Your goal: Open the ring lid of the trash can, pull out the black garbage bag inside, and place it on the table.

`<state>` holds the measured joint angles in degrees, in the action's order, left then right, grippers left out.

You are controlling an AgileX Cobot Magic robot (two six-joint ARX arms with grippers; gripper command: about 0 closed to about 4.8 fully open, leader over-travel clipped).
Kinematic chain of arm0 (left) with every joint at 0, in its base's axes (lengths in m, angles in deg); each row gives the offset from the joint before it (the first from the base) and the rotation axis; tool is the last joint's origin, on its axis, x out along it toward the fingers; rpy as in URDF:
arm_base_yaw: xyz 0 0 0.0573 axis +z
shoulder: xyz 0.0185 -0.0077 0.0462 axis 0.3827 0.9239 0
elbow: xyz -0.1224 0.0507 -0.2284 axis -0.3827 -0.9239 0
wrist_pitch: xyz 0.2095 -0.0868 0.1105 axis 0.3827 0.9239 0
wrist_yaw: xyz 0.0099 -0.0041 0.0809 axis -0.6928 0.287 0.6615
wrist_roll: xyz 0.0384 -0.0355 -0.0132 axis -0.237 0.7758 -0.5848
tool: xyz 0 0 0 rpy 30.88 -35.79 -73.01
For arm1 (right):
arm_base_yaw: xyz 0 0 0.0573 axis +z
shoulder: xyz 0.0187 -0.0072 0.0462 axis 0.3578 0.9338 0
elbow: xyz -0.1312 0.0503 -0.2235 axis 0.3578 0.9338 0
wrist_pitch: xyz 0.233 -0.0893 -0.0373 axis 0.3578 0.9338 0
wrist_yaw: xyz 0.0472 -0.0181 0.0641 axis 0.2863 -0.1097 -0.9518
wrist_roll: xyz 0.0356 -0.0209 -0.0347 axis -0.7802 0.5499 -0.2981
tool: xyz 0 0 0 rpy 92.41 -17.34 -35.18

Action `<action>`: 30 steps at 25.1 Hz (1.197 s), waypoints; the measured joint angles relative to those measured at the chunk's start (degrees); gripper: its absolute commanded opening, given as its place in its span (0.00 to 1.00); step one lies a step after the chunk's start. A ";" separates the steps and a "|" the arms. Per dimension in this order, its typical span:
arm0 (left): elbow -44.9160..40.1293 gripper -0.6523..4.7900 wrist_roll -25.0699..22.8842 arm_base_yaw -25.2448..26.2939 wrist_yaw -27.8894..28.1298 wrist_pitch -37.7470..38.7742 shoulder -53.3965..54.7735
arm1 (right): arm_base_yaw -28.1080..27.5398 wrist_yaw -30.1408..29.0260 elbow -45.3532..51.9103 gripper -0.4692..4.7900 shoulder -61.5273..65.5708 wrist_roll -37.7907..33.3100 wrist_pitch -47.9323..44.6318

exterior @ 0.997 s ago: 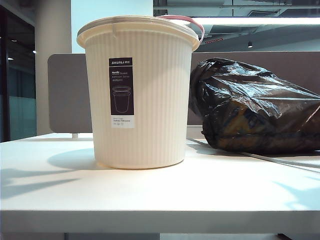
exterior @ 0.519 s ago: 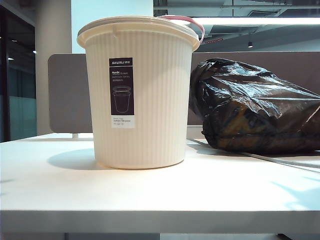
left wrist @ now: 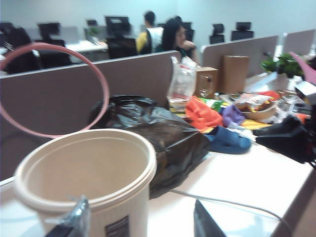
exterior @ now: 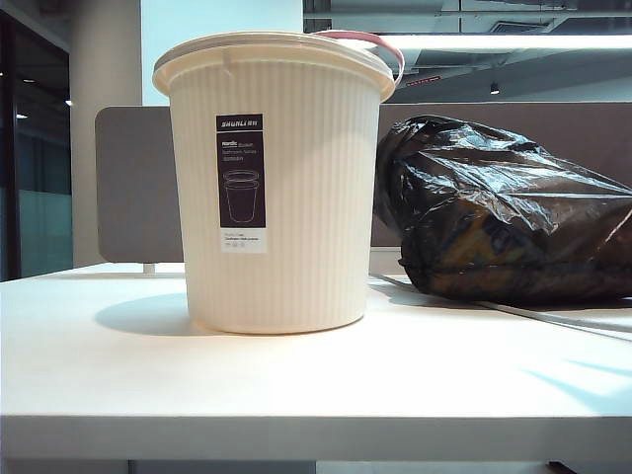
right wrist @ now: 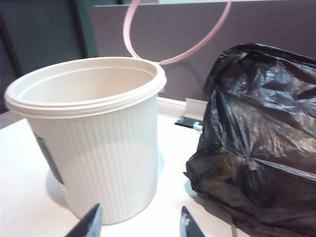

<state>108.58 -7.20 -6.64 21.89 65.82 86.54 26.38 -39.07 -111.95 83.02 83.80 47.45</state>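
We've got the cream ribbed plastic trash can (exterior: pixel 275 188) upright on the white table (exterior: pixel 296 380), its dark label reading "SHUNLI". The pink ring lid (left wrist: pixel 54 89) is flipped up. The glossy black garbage bag (exterior: pixel 504 212) lies lengthwise just beside it. Left gripper (left wrist: pixel 138 224) and right gripper (right wrist: pixel 140 222) both gape, holding nothing.

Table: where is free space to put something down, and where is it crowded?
Free: the table in front of the trash can and black garbage bag. Crowded: the narrow gap between them, and the clutter beyond the bag.
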 measured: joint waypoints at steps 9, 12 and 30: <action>-7.61 0.43 -0.20 0.00 4.04 4.70 -11.93 | 0.09 0.96 8.92 0.38 -8.92 -3.61 -2.84; -9.79 0.38 -0.17 0.00 4.07 4.83 -14.32 | 0.09 2.93 10.47 0.26 -11.45 -4.87 -3.87; -21.84 0.20 2.78 0.00 4.07 1.22 -18.73 | 0.09 6.43 15.15 0.18 -17.94 -7.74 -4.07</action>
<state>86.74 -4.43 -6.64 25.96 67.04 67.81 26.46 -32.64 -96.80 65.08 76.06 43.38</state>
